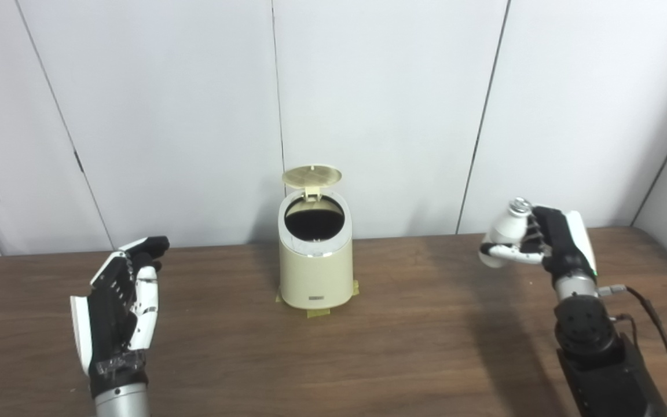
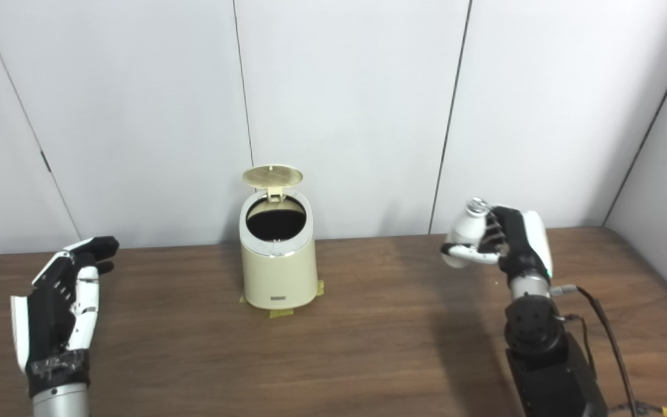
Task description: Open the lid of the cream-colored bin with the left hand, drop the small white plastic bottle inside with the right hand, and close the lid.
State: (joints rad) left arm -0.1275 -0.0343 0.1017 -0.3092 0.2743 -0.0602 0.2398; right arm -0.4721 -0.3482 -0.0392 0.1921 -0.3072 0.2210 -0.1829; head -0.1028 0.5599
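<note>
The cream-colored bin (image 1: 315, 272) stands at the back middle of the brown table, taped down at its base. Its round lid (image 1: 312, 175) is flipped up behind the dark opening. My right hand (image 1: 545, 240) hovers above the table to the right of the bin, shut on the small white plastic bottle (image 1: 504, 231), whose silver cap points up. My left hand (image 1: 120, 301) is partly open to the left of the bin, fingers curled together and holding nothing, well away from the bin.
The wooden table (image 1: 414, 336) stretches wide around the bin. White wall panels rise right behind its far edge. A black cable (image 1: 658, 336) trails from my right wrist toward the lower right corner.
</note>
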